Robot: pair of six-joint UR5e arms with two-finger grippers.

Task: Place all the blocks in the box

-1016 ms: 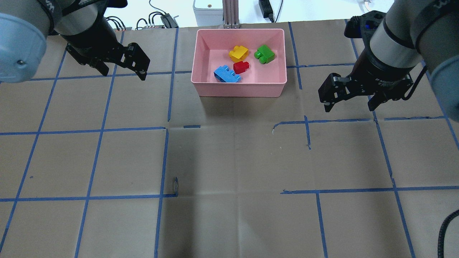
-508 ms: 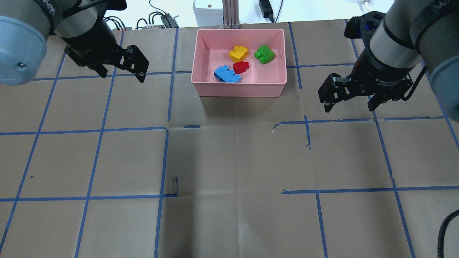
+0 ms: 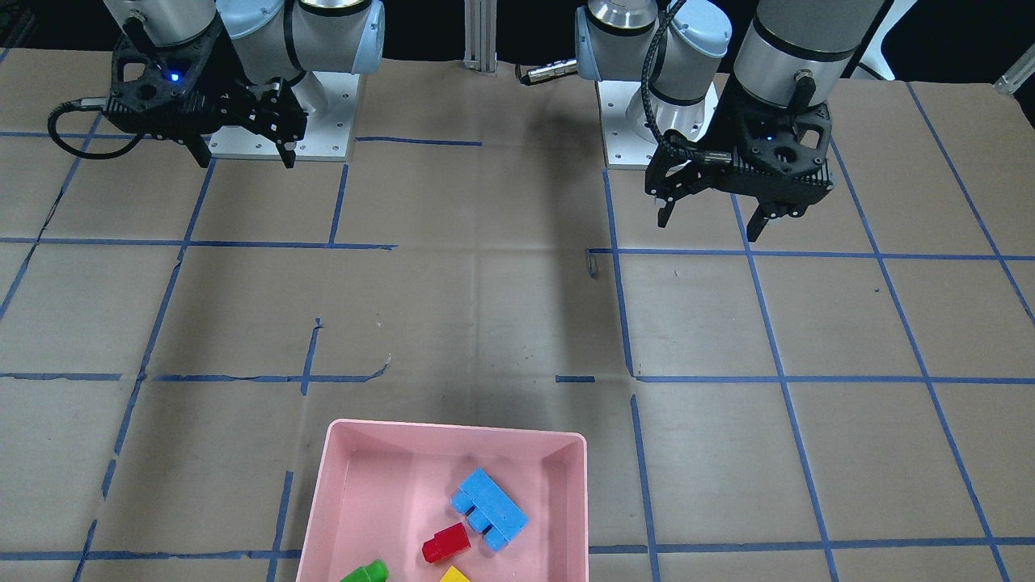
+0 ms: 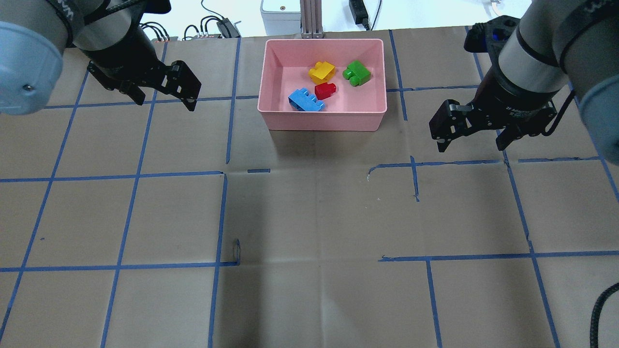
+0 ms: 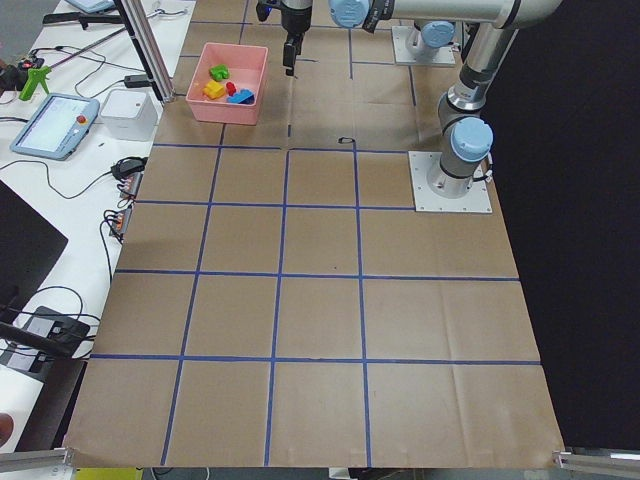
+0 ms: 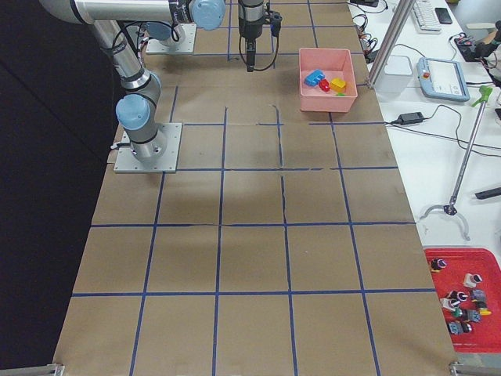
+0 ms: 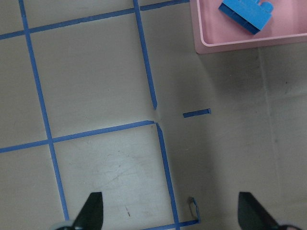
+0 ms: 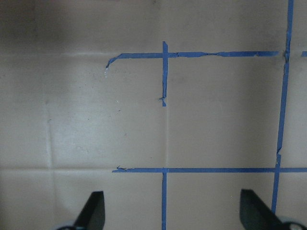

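Note:
The pink box (image 4: 321,121) stands at the far middle of the table. Inside it lie the yellow block (image 4: 322,72), green block (image 4: 357,73), red block (image 4: 325,90) and blue block (image 4: 305,100), also seen in the front view in the box (image 3: 453,428) with the blue block (image 3: 489,509) and red block (image 3: 445,542). My left gripper (image 4: 167,99) is open and empty, left of the box. My right gripper (image 4: 470,145) is open and empty, right of the box. The left wrist view shows the box corner (image 7: 240,45) and blue block (image 7: 245,14).
A white device (image 4: 280,12), an aluminium post (image 4: 312,19) and cables sit just behind the box past the table's far edge. Brown paper with blue tape lines covers the table (image 4: 309,217). A red tray of small parts (image 6: 462,290) lies off the table.
The left gripper has drifted very slightly. The right gripper, the box and the blocks have not moved.

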